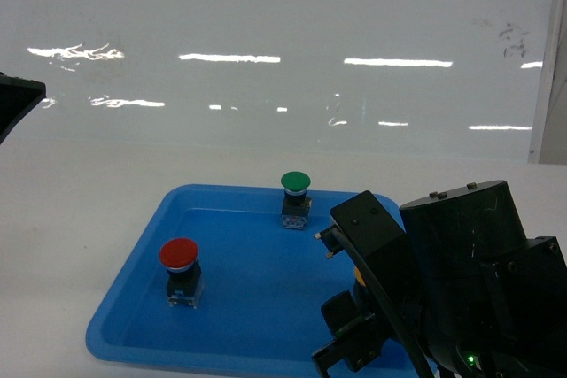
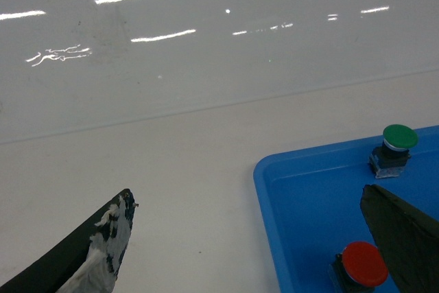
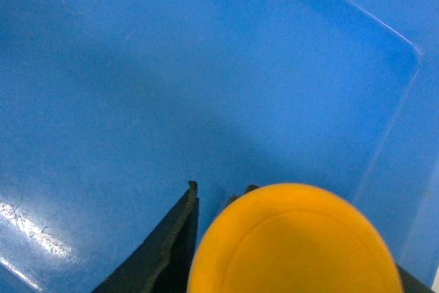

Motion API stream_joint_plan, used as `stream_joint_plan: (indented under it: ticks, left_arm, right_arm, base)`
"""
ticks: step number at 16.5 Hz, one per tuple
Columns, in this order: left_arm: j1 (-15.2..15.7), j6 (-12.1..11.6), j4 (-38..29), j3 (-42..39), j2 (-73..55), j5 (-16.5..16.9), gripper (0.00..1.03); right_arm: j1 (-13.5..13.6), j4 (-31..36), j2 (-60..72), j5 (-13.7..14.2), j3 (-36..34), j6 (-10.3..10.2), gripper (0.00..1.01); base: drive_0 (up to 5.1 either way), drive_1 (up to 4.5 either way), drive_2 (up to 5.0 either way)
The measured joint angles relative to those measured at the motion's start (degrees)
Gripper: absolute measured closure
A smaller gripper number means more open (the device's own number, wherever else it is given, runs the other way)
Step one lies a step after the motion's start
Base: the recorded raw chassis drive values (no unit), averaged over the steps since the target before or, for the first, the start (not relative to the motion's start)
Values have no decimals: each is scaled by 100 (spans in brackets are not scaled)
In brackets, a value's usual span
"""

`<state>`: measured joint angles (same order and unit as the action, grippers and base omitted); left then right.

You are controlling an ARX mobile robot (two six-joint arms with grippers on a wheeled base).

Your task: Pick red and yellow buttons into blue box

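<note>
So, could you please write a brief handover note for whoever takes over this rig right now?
Left gripper: open, empty, hovering by the shallow blue plastic tray's left edge.
Right gripper: fingers flank the round yellow-capped push-button; closure unclear.
Round red-capped push-button and green-capped one stand upright in the tray.
Done: nothing boxed.
Left: move yellow and red; the destination box is out of view.

Red button (image 2: pixel 364 263) and green button (image 2: pixel 396 145) sit upright in the blue tray (image 2: pixel 288 197) on a white table (image 2: pixel 171 169).
</note>
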<state>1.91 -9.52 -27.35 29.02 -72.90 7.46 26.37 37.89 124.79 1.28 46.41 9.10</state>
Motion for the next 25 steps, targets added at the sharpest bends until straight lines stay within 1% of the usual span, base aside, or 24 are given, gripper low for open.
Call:
stream_joint_plan:
  ticks: [2, 3, 7, 9, 11, 14, 17, 20, 23, 24, 25]
  left_arm:
    - [0, 0, -2, 0, 0, 2, 5]
    - [0, 0, -2, 0, 0, 0, 5]
    - [0, 0, -2, 0, 0, 2, 5]
    - [0, 0, 0, 0, 0, 0, 5]
    - [0, 0, 0, 0, 0, 0, 5]
    - [0, -2, -4, 0, 0, 0, 5]
    - [0, 0, 0, 0, 0, 2, 5]
    - [0, 0, -4, 0, 0, 2, 5]
    - [0, -2, -2, 0, 0, 2, 5]
    - [0, -2, -2, 0, 0, 2, 5]
    - [0, 0, -2, 0, 0, 2, 5]
  right_arm:
    - [0, 7, 0, 0, 2, 0, 69]
    - [24, 11, 0, 4, 13, 0, 73]
    - [20, 26, 0, -17, 13, -2, 73]
    - [-28, 116, -28, -44, -66, -4, 73]
    - [-146, 210, -256, -48, -304, -4, 73]
    - [-363, 380, -949, -72, -721, -9, 73]
    - [-437, 343, -1749, -179, -1161, -50, 73]
    - [-557, 15, -2896, -358, -1519, -221, 73]
    - [-706, -378, -4011, -466, -1731, -334, 73]
    - [-772, -610, -4360, -595, -1773, -396, 73]
    - [-772, -682, -4634, -581, -1853, -417, 74]
  base:
    - [0, 0, 0]
    - [0, 0, 0]
    - [0, 0, 0]
    - [0, 0, 0]
    - [0, 0, 0]
    - [0, 0, 0]
    - [0, 0, 0]
    - [0, 0, 0]
    - [0, 0, 0]
    - [0, 0, 0]
    - [0, 0, 0]
